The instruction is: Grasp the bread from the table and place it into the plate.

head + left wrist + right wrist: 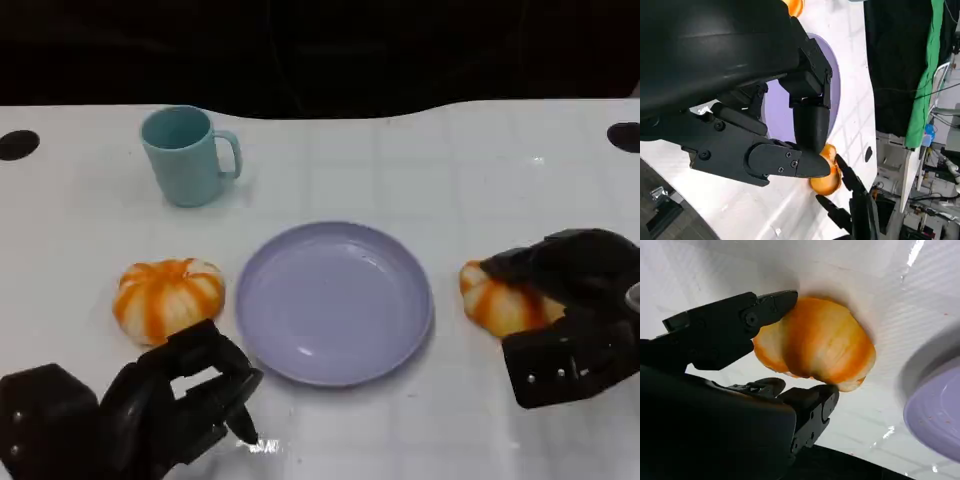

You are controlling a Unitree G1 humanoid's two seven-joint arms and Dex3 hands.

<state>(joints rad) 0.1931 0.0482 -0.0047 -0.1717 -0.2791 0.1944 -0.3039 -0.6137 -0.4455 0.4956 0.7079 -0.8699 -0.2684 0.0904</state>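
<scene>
The right hand [565,315] closes around one bread roll [497,303] on the white bench [420,170], just right of the empty purple plate [334,302], its fingers hiding the roll's far side; a second roll [168,296] lies left of the plate; the left hand [175,395] hovers shut, holding nothing, its arm cut off at the frame edge.

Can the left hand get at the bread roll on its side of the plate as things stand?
Probably yes: the left hand sits just in front of that bread roll, nothing between them; the plate lies beside, and the mug stands behind.
</scene>
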